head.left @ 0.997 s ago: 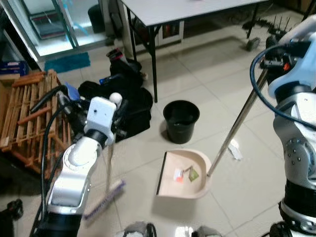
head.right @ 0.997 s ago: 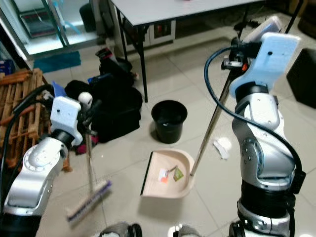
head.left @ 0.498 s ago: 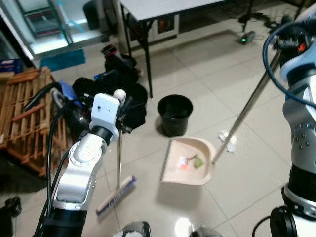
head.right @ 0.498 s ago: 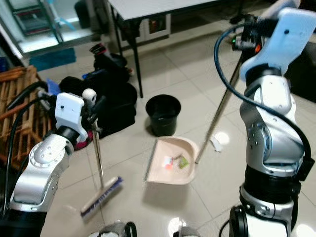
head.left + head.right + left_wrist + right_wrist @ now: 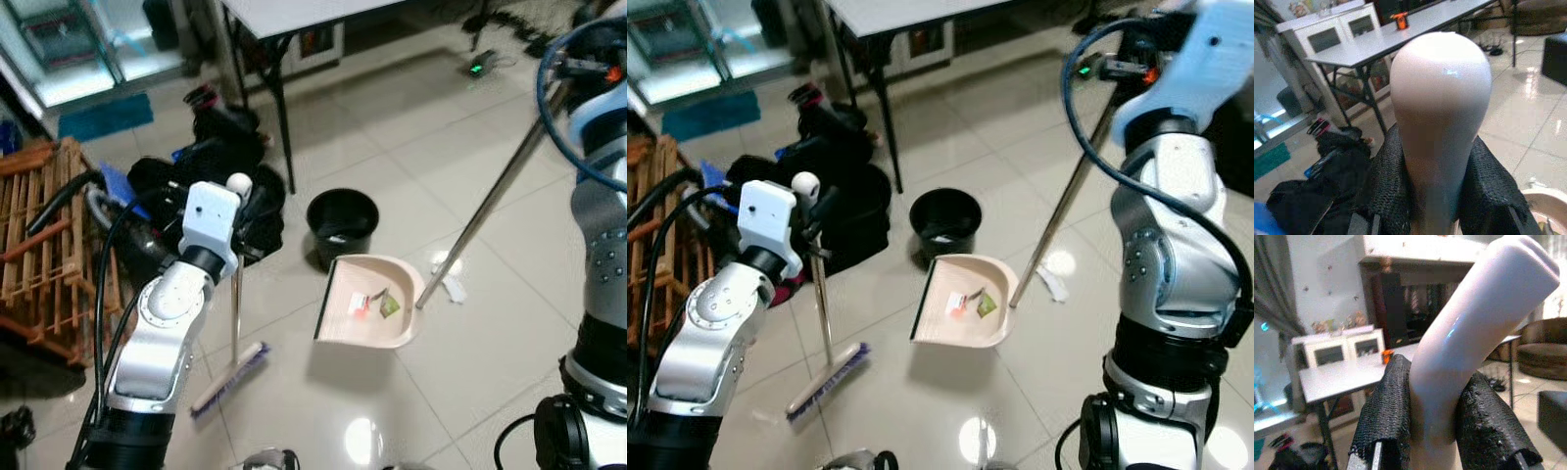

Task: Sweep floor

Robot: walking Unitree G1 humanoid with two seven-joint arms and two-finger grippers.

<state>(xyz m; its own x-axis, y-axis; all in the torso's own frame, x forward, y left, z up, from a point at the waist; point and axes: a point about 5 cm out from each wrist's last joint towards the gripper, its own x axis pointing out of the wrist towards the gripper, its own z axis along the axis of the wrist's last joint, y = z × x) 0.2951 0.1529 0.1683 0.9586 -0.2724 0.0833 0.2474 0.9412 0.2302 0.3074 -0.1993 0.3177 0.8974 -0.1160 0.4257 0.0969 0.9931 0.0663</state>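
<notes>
So at this point I had my left gripper (image 5: 813, 217) clamped on the top of the broom (image 5: 823, 333); in the left wrist view the black fingers (image 5: 1388, 181) were squeezed against both sides of the white knob. The handle ran nearly straight down to the purple brush head (image 5: 828, 380), which sat on the tiles on the near left. The dustpan (image 5: 960, 315) hung above the floor just right of that, open mouth facing left toward the brush, with a couple of scraps already in it and the black bin (image 5: 945, 227) just beyond it. My right gripper (image 5: 1114, 69) was shut around the dustpan's long metal pole, which slanted up to the far right. A white scrap (image 5: 1052, 283) lay on the floor just right of the pan, so I figured the brush had to cross over to reach it.
</notes>
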